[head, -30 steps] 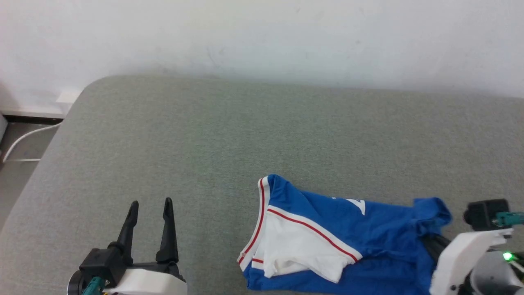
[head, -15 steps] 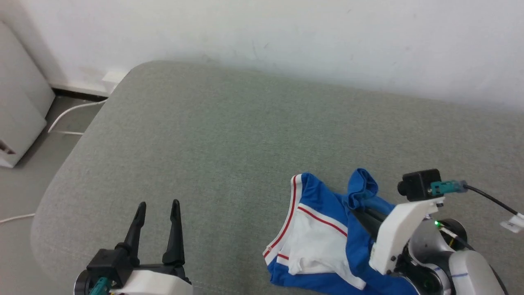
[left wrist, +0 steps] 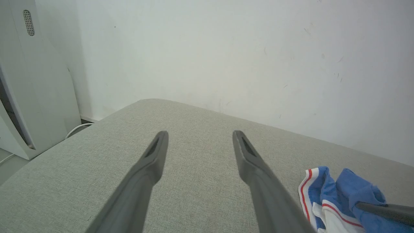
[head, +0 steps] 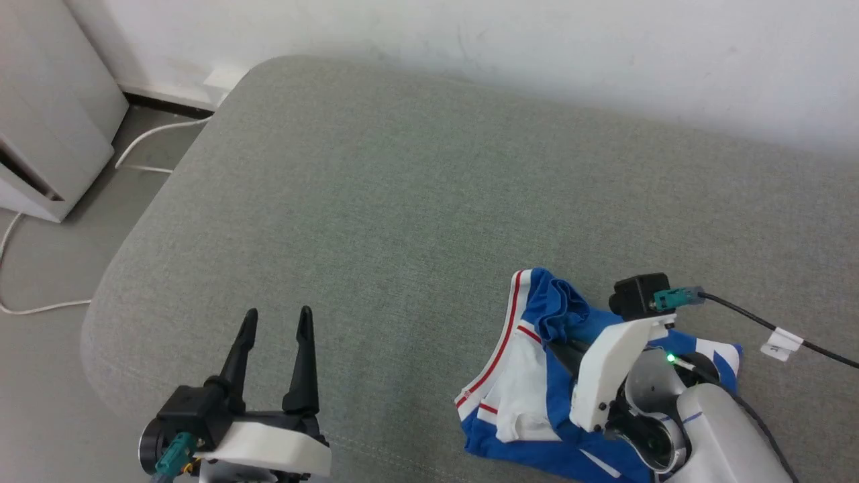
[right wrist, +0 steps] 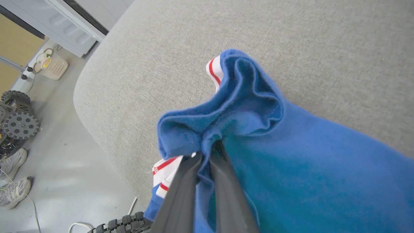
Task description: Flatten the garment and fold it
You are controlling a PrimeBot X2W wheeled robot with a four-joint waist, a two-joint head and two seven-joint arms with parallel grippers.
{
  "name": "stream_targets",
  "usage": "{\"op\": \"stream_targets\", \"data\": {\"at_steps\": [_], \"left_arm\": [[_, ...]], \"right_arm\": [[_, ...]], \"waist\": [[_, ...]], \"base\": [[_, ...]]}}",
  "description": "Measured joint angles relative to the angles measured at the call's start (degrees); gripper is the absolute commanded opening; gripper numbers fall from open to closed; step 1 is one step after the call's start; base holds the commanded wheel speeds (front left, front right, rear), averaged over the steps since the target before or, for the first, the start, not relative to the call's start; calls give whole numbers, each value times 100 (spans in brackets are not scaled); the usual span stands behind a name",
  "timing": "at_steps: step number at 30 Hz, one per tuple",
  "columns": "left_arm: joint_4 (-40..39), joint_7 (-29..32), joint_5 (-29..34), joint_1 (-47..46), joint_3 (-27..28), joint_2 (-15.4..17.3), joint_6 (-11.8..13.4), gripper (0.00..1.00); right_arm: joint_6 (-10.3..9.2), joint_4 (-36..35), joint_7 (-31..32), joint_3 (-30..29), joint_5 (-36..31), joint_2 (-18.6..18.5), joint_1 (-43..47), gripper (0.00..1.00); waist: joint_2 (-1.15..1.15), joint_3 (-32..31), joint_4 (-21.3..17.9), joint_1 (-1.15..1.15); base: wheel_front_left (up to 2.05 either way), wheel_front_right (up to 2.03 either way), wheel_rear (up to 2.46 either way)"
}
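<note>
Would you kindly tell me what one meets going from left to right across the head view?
Pale grey cabinet → open left pincer with two long dark fingers → crumpled royal-blue T-shirt with white sleeve and red-striped trim → small white tag on the black cable.

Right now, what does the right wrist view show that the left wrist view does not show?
Right wrist view: the right gripper, shut on a bunched blue fold of the garment, seen close; also grey shoes and a small basket on the floor. Left wrist view: the left gripper, open and holding nothing, a white wall and a white unit. Both: the garment lying on the grey cushion.
</note>
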Motion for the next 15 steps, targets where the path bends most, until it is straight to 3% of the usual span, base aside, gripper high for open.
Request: {"op": "stream_targets", "data": {"at_steps": [2, 3, 4, 11, 15], "left_arm": [[20, 0, -16, -22, -21, -1, 0, 100], [24, 0, -19, -23, -26, 0, 1, 100], [33, 0, -24, -24, -32, 0, 1, 100], [103, 0, -31, -24, 10, 0, 7, 100], [115, 0, -25, -24, 58, 0, 1, 100]], "right_arm": [[-1, 236, -130, 121, 13, -5, -91, 0], [-1, 314, -179, 229, 18, -13, -135, 42], [0, 380, -221, 323, 77, -9, -177, 100], [0, 422, -400, 971, 358, 3, -474, 100], [0, 225, -508, 1123, 154, -94, -682, 100]], "waist": [[0, 41, 27, 0], [0, 59, 35, 0], [0, 72, 39, 0], [0, 14, -54, 0], [0, -66, -189, -1]], "base": [[0, 0, 0], [0, 0, 0], [0, 0, 0], [0, 0, 0], [0, 0, 0]]}}
